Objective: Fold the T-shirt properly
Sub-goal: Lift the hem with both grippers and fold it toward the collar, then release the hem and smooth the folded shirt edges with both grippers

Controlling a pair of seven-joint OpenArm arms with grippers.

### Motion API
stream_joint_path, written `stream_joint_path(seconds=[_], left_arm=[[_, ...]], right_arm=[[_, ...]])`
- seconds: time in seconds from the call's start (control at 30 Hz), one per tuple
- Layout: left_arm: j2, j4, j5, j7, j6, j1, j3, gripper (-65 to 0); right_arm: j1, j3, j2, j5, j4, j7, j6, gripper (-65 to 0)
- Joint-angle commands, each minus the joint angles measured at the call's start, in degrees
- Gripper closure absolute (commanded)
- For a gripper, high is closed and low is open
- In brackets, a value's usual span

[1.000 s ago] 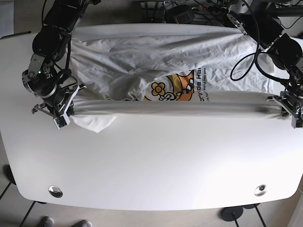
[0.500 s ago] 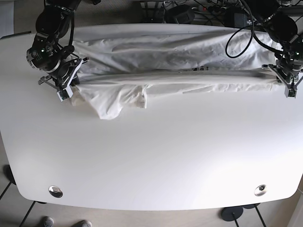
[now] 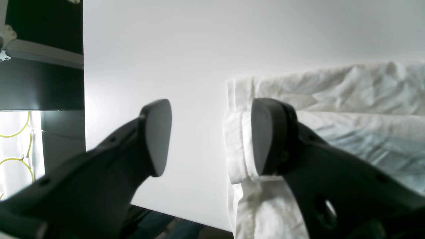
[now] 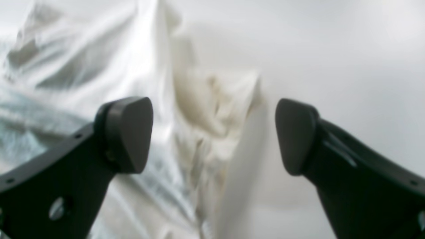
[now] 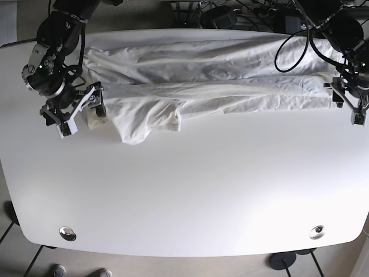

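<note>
Lying across the far half of the white oval table (image 5: 190, 196): a crumpled white cotton T-shirt (image 5: 219, 81), folded over lengthwise into a long band running from one side of the table to the other. Showing no printed side, only plain wrinkled fabric. Trailing a sleeve (image 5: 141, 118) toward the near edge, on the base view's left, in a rounded flap lying flat.

Ending on the base view's right in a doubled hem (image 3: 237, 146), two layers stacked and rolled over at the table's side. Hovering just at that hem: the black left gripper (image 3: 211, 136), fingers (image 3: 156, 136) spread partway apart, holding nothing, one pad over bare table and the other over the cloth's edge.

Hanging at the opposite end, beside the bunched shoulder cloth: the black right gripper (image 4: 214, 136), jaws gaping, gripping nothing, with the shirt's ragged edge (image 4: 212, 116) below the gap. Looking blurred in the right wrist view, so not telling whether either pad is touching fabric.

Sitting near the front rim of the table: two small round metal fittings (image 5: 68, 232), one toward each corner. Tangling behind the far edge: black cables (image 5: 242, 10).
</note>
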Motion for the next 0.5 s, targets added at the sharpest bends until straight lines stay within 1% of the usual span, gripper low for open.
stream_joint_path(seconds=[0.03, 0.1, 0.17, 0.27, 0.3, 0.37, 0.43, 0.47, 0.5], left_arm=[[-0.8, -2.2, -0.3, -0.3, 0.3, -0.5, 1.2, -35.8], [-0.8, -5.3, -0.3, -0.3, 0.3, -0.5, 1.6, -35.7], [0.3, -8.2, -0.1, -0.6, 0.3, -0.5, 1.7, -31.9], [0.5, -11.4, 0.2, -4.5, 0.3, 0.1, 1.7, -26.2], [0.6, -13.0, 0.2, -6.2, 0.3, 1.2, 1.7, -25.8], [0.5, -14.4, 0.2, -7.1, 0.3, 1.9, 1.7, -25.8], [0.5, -14.6, 0.2, -7.1, 0.3, 2.2, 1.7, -25.8], [0.5, -14.5, 0.2, -7.1, 0.3, 2.2, 1.7, -25.8], [0.5, -14.6, 0.2, -7.1, 0.3, 2.2, 1.7, -25.8]], right_arm=[[5.3, -1.4, -0.6, -1.1, -3.2, -0.7, -0.03, -55.3], [9.2, -1.9, -0.9, -2.7, -7.3, -1.2, -0.03, -55.3], [13.1, -3.6, -2.1, -3.0, -12.9, -1.8, -0.03, -55.3], [17.1, -6.3, -2.4, -2.8, -20.6, -1.7, -0.03, -55.3], [18.7, -7.3, -3.1, -2.7, -24.3, -1.5, -0.03, -55.3], [19.9, -7.1, -4.5, -3.2, -28.7, -1.2, -0.03, -55.3], [20.6, -7.1, -4.5, -3.2, -32.7, 0.5, -0.03, -54.7], [20.6, -7.2, -4.6, -3.2, -33.8, 1.4, -0.03, -51.8], [20.5, -7.2, -4.6, -2.9, -34.6, 2.1, -0.03, -46.1]])
